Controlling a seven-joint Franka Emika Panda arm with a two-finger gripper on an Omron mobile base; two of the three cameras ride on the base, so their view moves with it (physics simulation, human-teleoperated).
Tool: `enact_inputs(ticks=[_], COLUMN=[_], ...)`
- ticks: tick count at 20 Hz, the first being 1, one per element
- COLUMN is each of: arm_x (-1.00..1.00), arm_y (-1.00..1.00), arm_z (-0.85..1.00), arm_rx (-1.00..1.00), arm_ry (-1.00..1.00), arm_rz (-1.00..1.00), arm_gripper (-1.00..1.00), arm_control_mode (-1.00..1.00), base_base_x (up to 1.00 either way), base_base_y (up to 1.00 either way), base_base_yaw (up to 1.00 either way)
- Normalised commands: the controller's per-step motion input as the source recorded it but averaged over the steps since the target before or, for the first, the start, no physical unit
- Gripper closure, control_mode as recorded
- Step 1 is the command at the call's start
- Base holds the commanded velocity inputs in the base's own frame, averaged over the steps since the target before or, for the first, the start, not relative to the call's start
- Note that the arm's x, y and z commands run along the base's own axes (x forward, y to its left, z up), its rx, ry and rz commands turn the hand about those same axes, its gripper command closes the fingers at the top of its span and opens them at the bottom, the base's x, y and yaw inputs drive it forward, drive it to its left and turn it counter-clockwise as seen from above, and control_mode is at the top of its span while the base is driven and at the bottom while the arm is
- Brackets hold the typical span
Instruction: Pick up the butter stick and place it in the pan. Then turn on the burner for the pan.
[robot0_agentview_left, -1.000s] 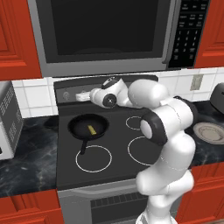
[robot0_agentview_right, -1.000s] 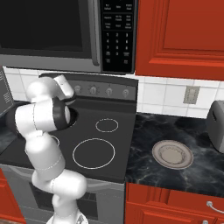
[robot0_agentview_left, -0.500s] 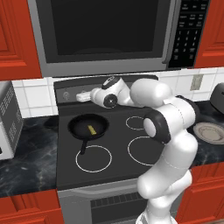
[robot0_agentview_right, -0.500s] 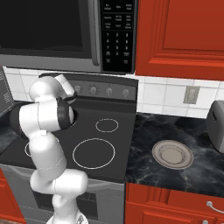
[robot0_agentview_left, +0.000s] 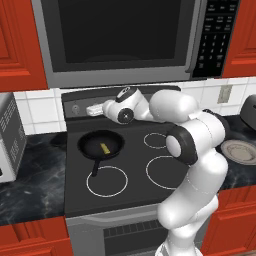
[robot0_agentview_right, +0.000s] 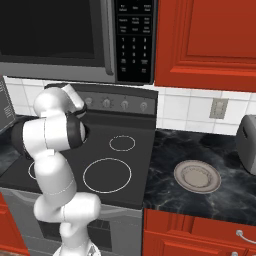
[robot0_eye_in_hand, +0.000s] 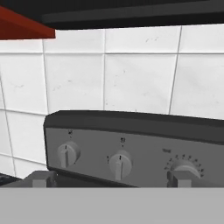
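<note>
The black pan (robot0_agentview_left: 101, 144) sits on the stove's rear left burner with its handle pointing to the front. The pale-yellow butter stick (robot0_agentview_left: 104, 148) lies inside it. My gripper (robot0_agentview_left: 90, 109) hovers above and behind the pan, aimed at the stove's back control panel (robot0_agentview_left: 75, 102). It is open and holds nothing. In the hand view the gripper (robot0_eye_in_hand: 110, 181) faces a row of three knobs; the middle knob (robot0_eye_in_hand: 119, 163) is straight ahead, between the wide-apart fingertips (robot0_eye_in_hand: 40, 179). My own arm hides the hand in the right base view.
A grey round plate (robot0_agentview_right: 197, 176) lies on the dark counter right of the stove, with a toaster (robot0_agentview_right: 247, 143) behind it. A small microwave (robot0_agentview_left: 7, 135) stands on the left counter. A large microwave (robot0_agentview_left: 120, 35) hangs just above the hand.
The hand has crept a little closer to the control panel. The butter stick and pan have not moved.
</note>
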Motion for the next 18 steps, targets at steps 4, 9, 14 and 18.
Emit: enact_inputs(ticks=[4, 9, 14, 18], arm_x=[0.0, 0.0, 0.0, 0.0], arm_y=[0.0, 0.0, 0.0, 0.0], arm_z=[0.0, -0.05, -0.18, -0.25], arm_rx=[0.0, 0.0, 0.01, 0.02], arm_ry=[0.0, 0.0, 0.0, 0.0], arm_rz=[0.0, 0.0, -0.04, -0.11], arm_gripper=[-1.0, -1.0, -1.0, -1.0], arm_control_mode=[-1.0, -1.0, -1.0, -1.0], base_base_x=[0.0, 0.0, 0.0, 0.0], base_base_y=[0.0, 0.0, 0.0, 0.0], base_base_yaw=[0.0, 0.0, 0.0, 0.0])
